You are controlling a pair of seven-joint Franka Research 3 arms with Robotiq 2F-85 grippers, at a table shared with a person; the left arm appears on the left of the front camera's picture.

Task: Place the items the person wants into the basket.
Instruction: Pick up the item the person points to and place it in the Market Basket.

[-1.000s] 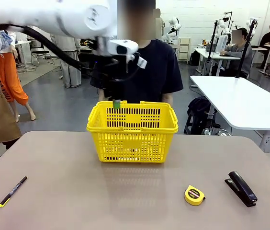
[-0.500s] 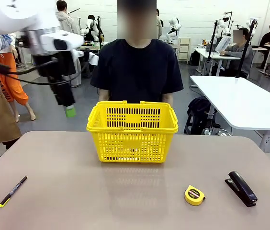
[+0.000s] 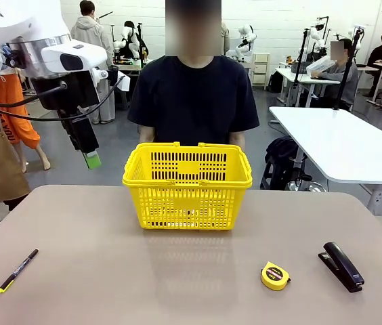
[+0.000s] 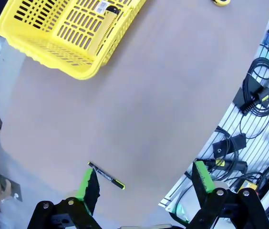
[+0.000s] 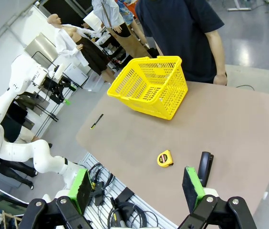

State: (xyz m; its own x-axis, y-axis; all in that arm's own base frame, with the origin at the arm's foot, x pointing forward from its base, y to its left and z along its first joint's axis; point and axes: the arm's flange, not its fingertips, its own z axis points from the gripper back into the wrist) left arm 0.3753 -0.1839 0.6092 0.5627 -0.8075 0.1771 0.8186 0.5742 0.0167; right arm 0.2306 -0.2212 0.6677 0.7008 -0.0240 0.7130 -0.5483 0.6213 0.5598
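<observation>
Pen (image 3: 17,270) lies near table's (image 3: 110,277) left edge, basket (image 3: 187,196) well apart.

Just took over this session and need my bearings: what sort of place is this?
Probably an open-plan robotics lab or workshop: white worktables on a grey floor, and coiled cables lying on a ribbed metal surface beside the robot's table.

I'm seeing a bright yellow slotted basket (image 3: 187,203), black pen (image 3: 17,270) with yellow tip, yellow tape measure (image 3: 274,276), black stapler (image 3: 341,267), beige table (image 3: 110,271).
</observation>
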